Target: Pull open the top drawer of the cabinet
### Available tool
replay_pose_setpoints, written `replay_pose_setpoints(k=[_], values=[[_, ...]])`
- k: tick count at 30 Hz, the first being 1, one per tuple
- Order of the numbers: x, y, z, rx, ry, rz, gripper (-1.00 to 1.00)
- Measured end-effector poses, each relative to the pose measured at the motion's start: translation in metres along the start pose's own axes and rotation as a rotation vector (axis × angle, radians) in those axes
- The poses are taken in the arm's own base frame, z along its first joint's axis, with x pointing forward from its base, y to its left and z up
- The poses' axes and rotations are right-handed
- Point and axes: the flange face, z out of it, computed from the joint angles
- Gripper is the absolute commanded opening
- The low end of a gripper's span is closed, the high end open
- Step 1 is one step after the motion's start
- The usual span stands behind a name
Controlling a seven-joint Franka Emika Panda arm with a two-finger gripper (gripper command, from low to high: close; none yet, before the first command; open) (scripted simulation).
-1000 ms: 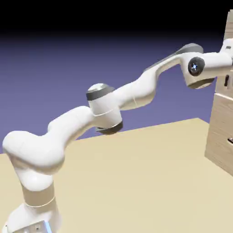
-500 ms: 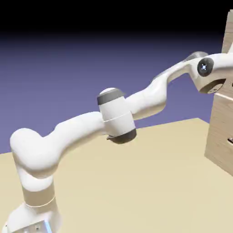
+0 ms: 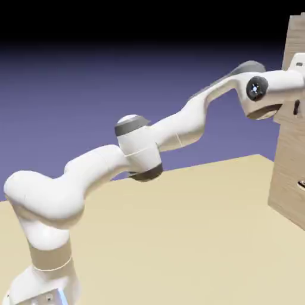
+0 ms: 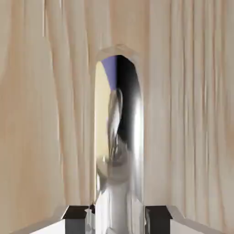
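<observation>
The tan wood-grain cabinet (image 3: 288, 179) stands at the exterior view's right edge. Its top drawer (image 3: 296, 36) juts a little further toward the arm than the fronts below it. My wrist (image 3: 262, 89) is level with that drawer, and the hand runs out of the picture there. In the hand view my gripper (image 4: 117, 215) is shut on the drawer's shiny metal handle (image 4: 119, 137), which rises between the two grey fingertips (image 4: 75, 214). The wood-grain drawer front (image 4: 192, 114) fills the hand view behind the handle.
A lower drawer front carries a small dark handle (image 3: 301, 184) at the right edge. The tan table (image 3: 179, 238) spreads beneath the outstretched arm, whose base (image 3: 41, 286) stands at the lower left.
The jaws have closed on the handle. The arm reached further right, then drew back left, and the top drawer front now stands further out from the cabinet.
</observation>
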Motion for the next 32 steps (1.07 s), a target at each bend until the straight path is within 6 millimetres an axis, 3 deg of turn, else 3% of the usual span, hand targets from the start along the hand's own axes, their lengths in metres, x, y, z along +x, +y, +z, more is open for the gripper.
replay_pose_setpoints(k=[14,28,29,31,32], values=[[0.0,0.0,-0.097,0.0,-0.001,0.0,-1.0],[0.0,0.0,-0.238,0.001,-0.001,0.0,-1.0],[-0.001,0.0,-0.249,0.001,-0.001,0.0,1.0],[0.0,0.0,-0.249,-0.001,0.002,0.0,1.0],[0.0,0.0,-0.262,-0.001,0.001,-0.001,1.0]])
